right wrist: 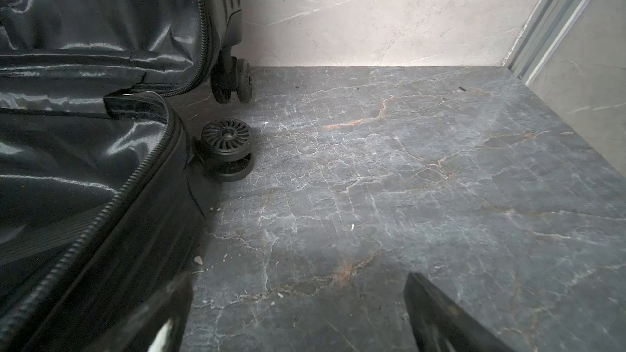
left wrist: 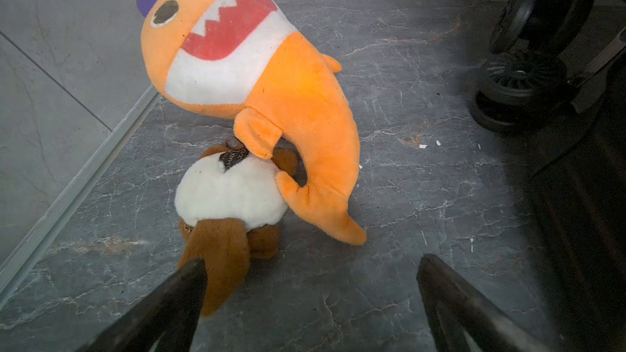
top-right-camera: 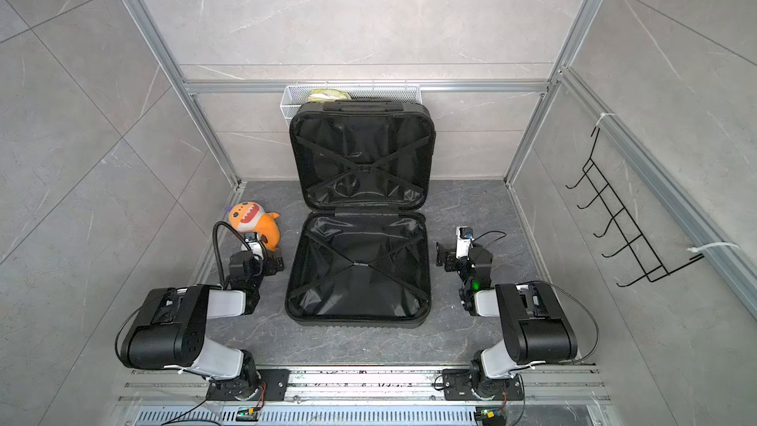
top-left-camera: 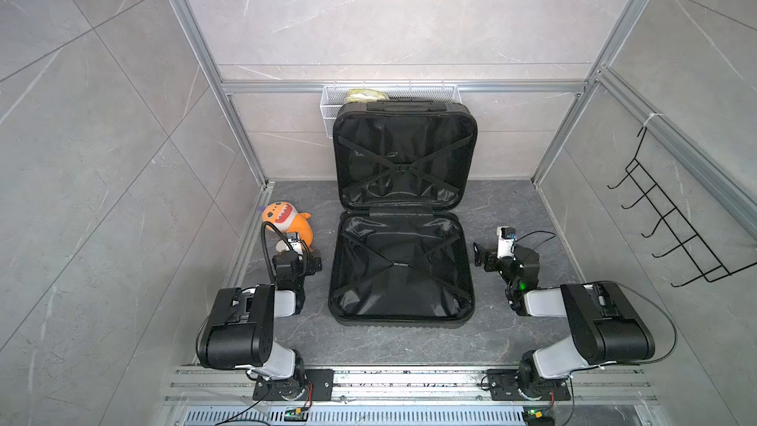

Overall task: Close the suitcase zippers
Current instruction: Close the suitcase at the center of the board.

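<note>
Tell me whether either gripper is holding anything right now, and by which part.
Nothing is held. The left gripper is open near the orange shark plush; the right gripper is open beside the suitcase.

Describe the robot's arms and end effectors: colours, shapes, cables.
Left arm, right arm: black housings joined by pale grey links. A black hose loops over the left arm; a thin cable arcs round the right arm, with a green light. Left end effector, right end effector: dark tapered fingers.
</note>
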You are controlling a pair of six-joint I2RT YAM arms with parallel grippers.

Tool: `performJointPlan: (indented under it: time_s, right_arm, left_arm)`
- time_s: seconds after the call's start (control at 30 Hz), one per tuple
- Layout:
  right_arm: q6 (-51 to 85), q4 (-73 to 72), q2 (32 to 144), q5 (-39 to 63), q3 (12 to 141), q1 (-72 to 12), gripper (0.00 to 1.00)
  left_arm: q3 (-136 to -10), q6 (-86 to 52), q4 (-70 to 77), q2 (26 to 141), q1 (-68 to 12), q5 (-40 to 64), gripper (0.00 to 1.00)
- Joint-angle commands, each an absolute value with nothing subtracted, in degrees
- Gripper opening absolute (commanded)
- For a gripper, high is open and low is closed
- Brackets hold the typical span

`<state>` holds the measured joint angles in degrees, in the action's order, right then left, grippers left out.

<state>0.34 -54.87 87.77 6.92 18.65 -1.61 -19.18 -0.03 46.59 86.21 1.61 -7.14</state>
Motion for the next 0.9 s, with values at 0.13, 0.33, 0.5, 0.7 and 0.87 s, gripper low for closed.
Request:
performJointPlan:
  time_s: [0.13, 0.33, 0.5, 0.7, 0.87]
  right_arm:
    - [-0.3, -54.6, 88.0, 7.3, 19.7, -1.9, 1.0]
    - [-0.3, -54.6, 88.0, 7.3, 19.7, -1.9, 1.0]
    - [-0.3, -54.6, 88.1, 7.3, 19.7, -1.9, 1.0]
    - [-0.4, -54.6, 88.1, 7.3, 19.7, -1.9, 1.0]
    - [1.1, -55.3, 86.7, 3.5, 18.8, -2.0, 1.0]
  left_arm:
    - [-20.6, -0.4, 48.8, 86.0, 1.7, -6.9, 1.0]
    - [-20.6, -0.5, 48.8, 86.0, 1.7, -6.8, 1.0]
    - [-20.6, -0.6, 48.8, 86.1, 1.7, -6.8, 1.0]
    - [-20.6, -0.5, 48.8, 86.0, 1.7, -6.8, 1.0]
    - [-20.5, -0.6, 48.2, 84.7, 1.6, -8.1, 1.0]
